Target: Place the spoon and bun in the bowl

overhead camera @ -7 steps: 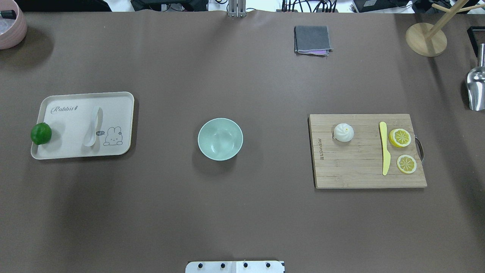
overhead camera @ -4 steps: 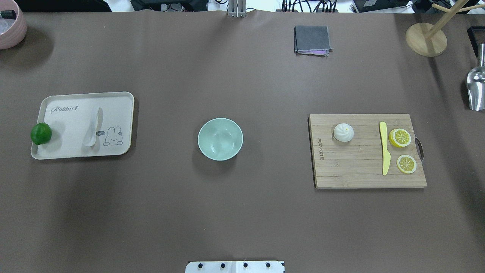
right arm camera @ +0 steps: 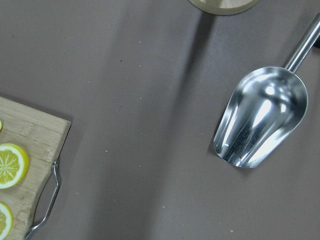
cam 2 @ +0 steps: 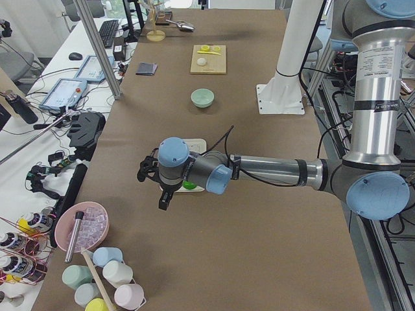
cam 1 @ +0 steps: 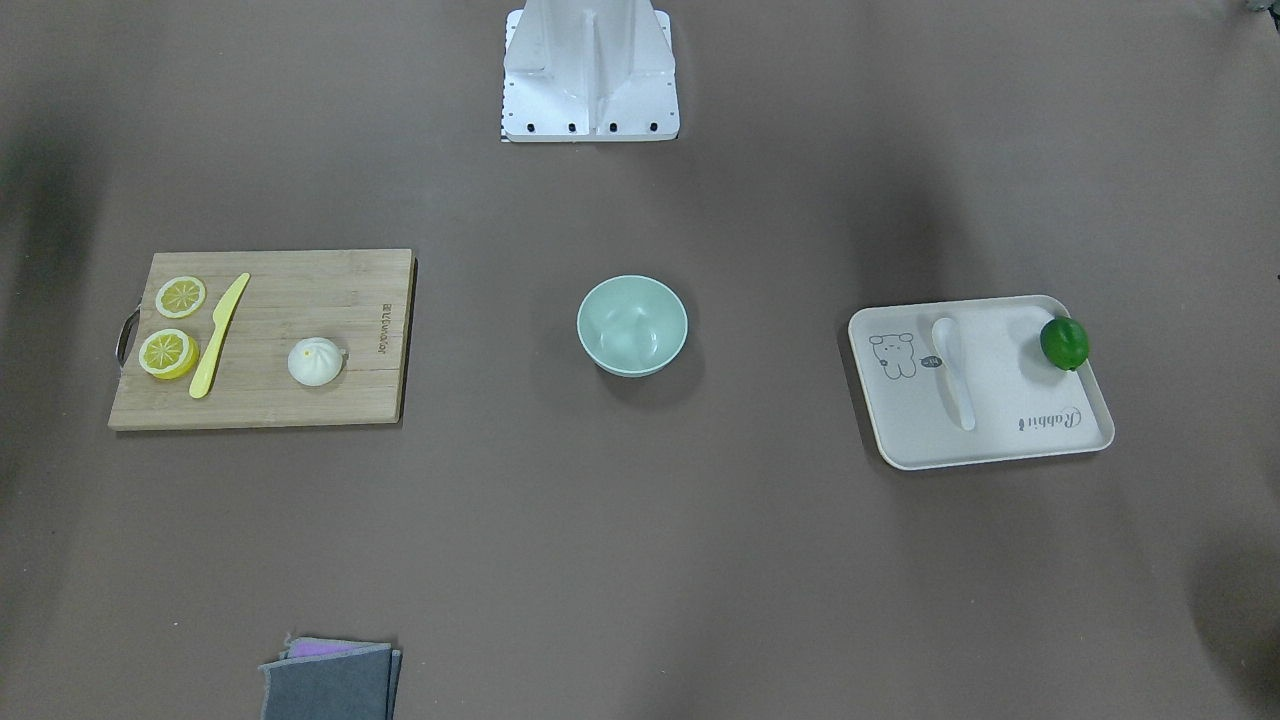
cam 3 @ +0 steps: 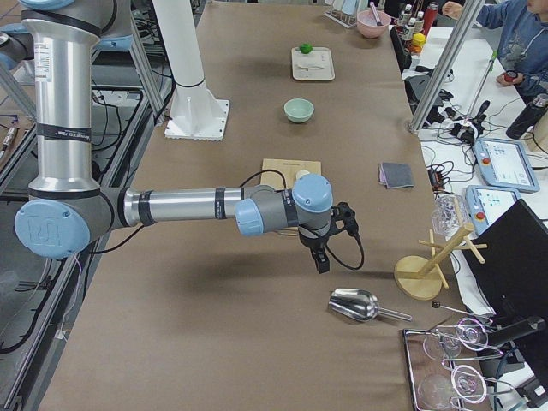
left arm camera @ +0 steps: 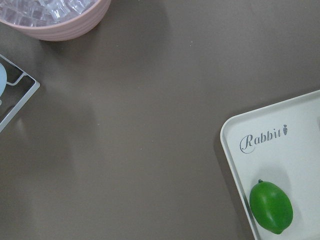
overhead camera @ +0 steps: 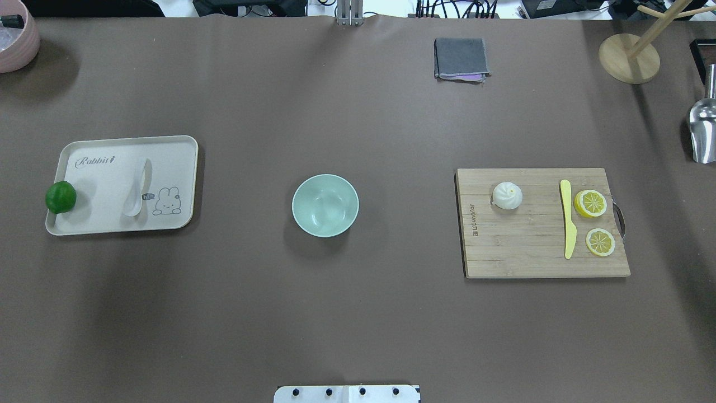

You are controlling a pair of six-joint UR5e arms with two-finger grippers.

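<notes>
Pre-grasp: spoon [overhead camera: 137, 187] lies left of bowl [overhead camera: 325, 205], bun [overhead camera: 507, 196] right; L gripper [cam 2: 163, 201] & R gripper [cam 3: 321, 260] need reach-in, both open.

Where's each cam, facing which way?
Front: across the table, facing the base; no arms.
Overhead: above the table, down on bowl; base edge only.
Left: table's left end; left arm near.
Right: table's right end; right arm near.
Left wrist: down on lime, tray; no gripper.
Right wrist: down on scoop, board; no gripper.
Shared: lime, left wrist and front.
</notes>
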